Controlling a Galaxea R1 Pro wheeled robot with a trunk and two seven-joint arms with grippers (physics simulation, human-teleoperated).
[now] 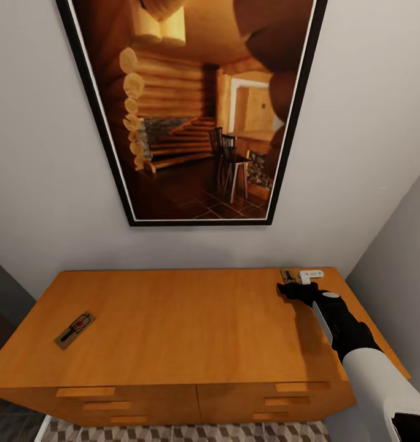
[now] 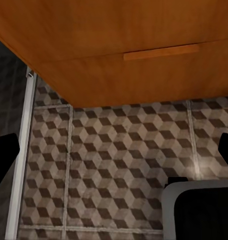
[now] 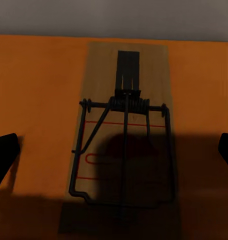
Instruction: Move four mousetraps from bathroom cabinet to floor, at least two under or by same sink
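1. Right pincer [image 1: 291, 283] hovers at the far right corner of the cabinet [image 1: 191, 319] top, right of frame centre, above a mousetrap [image 3: 125, 137]. In the right wrist view its fingertips [image 3: 4, 155] stand wide apart either side of the board, gripping nothing.
2. Second mousetrap [image 1: 75, 329] lies flat at the cabinet's left end, lower left of the head frame, untouched.
3. Left pincer [image 2: 114, 155] is spread open and empty, over the bathroom floor [image 2: 119, 150] before the drawer fronts.
4. Judgement: two traps are visible on the cabinet top, none on the visible tiles (other two traps and the sink unaccounted for). Placement work remains ahead.
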